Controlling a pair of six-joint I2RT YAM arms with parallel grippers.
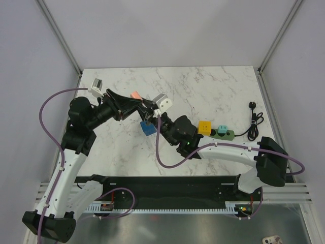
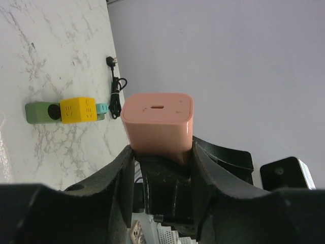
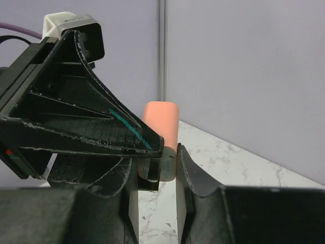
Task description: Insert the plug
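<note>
Surroundings: I see a blue plastic cube (image 1: 148, 128) on the white marble-pattern tabletop (image 1: 213, 86), directly below the two hands in the top view.
Cord: A black plug with a thin black cord (image 1: 254, 122) lies coiled at the right end of the dark green socket strip (image 1: 227, 135).
In the way: The right arm's black wrist section (image 1: 183, 133) lies between the hands and the strip, near the strip's left end.
Left hand (image 2: 161, 152): Clenched on a salmon-pink rounded plastic block (image 2: 158, 122) held clear of the tabletop; a small slot shows on its end face.
Right hand (image 3: 155, 165): Its fingers flank the lower end of the same block, beside the left hand's fingertip. I cannot tell whether they press on it.
Plug location: The small bright yellow cube-shaped plastic plug (image 1: 205, 127) sits near the strip's middle, just beside a small teal block (image 1: 222, 130).
Plug appearance: About as wide as the strip, with slot markings on its visible faces.
</note>
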